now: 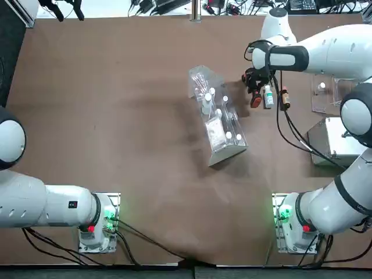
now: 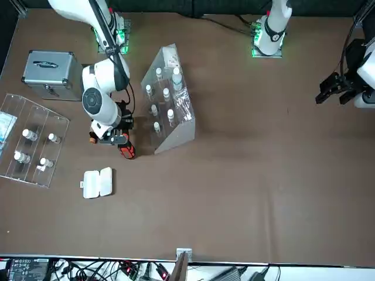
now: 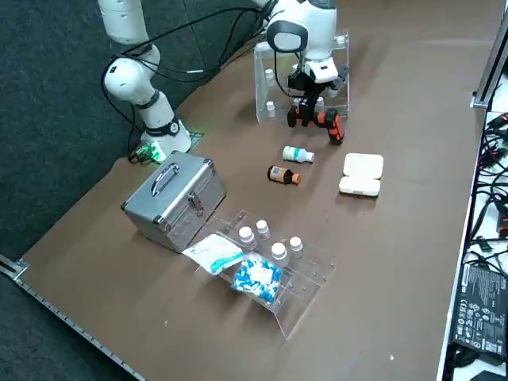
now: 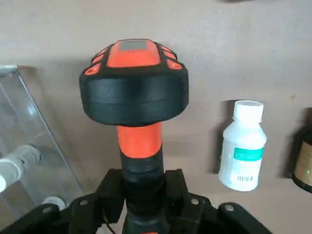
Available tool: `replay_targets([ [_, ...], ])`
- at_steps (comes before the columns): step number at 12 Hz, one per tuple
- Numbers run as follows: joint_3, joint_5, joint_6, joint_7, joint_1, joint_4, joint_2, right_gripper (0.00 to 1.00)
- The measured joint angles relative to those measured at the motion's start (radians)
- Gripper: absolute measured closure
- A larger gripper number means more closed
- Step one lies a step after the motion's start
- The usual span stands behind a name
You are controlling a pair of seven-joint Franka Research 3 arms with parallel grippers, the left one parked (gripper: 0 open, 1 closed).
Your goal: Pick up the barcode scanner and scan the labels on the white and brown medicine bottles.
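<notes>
My right gripper (image 4: 141,197) is shut on the orange and black handle of the barcode scanner (image 4: 134,83), whose wide black head points away from the wrist. From overhead, the gripper (image 1: 254,86) holds the scanner (image 1: 256,100) just left of the white medicine bottle (image 1: 268,96) and the brown medicine bottle (image 1: 285,98), both lying on the table. In the wrist view the white bottle (image 4: 242,146) shows its label with a barcode, and the brown bottle (image 4: 304,165) is cut off at the edge. The side view shows the scanner (image 3: 330,125) low over the table, beyond the white bottle (image 3: 297,154) and brown bottle (image 3: 282,175).
A clear rack of white-capped vials (image 1: 218,125) lies close to the scanner's left. A metal case (image 1: 334,142) and a second clear vial rack (image 1: 322,93) sit to the right. A white pill box (image 3: 361,175) lies near the bottles.
</notes>
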Motion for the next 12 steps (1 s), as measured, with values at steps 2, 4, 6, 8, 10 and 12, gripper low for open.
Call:
replay_targets([
  [2, 0.000, 0.000, 0.017, 0.038, 0.002, 0.000, 0.006, 0.56],
  [4, 0.000, 0.000, 0.044, 0.065, 0.015, -0.001, 0.023, 0.56],
  [6, 0.000, -0.002, 0.093, 0.100, 0.028, -0.012, 0.040, 0.56],
  [8, -0.001, -0.024, 0.145, 0.115, 0.038, -0.040, 0.049, 0.56],
  [10, -0.003, -0.031, 0.176, 0.118, 0.045, -0.054, 0.049, 0.56],
  [12, -0.004, -0.045, 0.215, 0.120, 0.048, -0.075, 0.048, 0.56],
])
